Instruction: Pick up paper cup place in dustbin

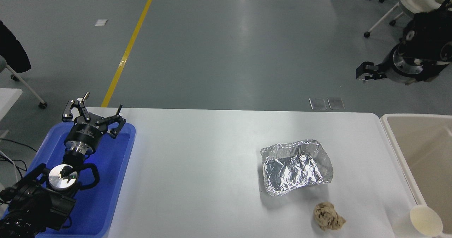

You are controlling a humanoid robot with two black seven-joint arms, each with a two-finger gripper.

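Landmark: I place everything against the dustbin (390,139), a cream tub with a thick rounded rim at the right end of the white bench (197,167).
Paper cup: the paper cup (425,221) stands upright on the bench at the bottom right corner, its cream mouth facing me. It is just beside the dustbin's near-left rim and may be touching it; I cannot tell.
Right gripper: my right gripper (361,75) hangs high beyond the bench's far edge, above and behind the dustbin and well apart from the cup. I cannot tell how it is set; it is too small and edge-on.
Left gripper: my left gripper (92,115) is parked with its fingers spread and empty over the blue tray (116,181), at the bench end far from the dustbin.
Clutter: a crumpled foil tray (296,167) and a brown paper wad (329,215) lie left of the dustbin, the wad nearest the cup.
Step in hand, my judgement: reaching for the cup, nothing grasped.
Doing it well: I would come down on the dustbin's near-left side, clear of its rim, and close lightly across the cup wall so the thin paper does not crush.
Risk: the cup may tip toward the wad.
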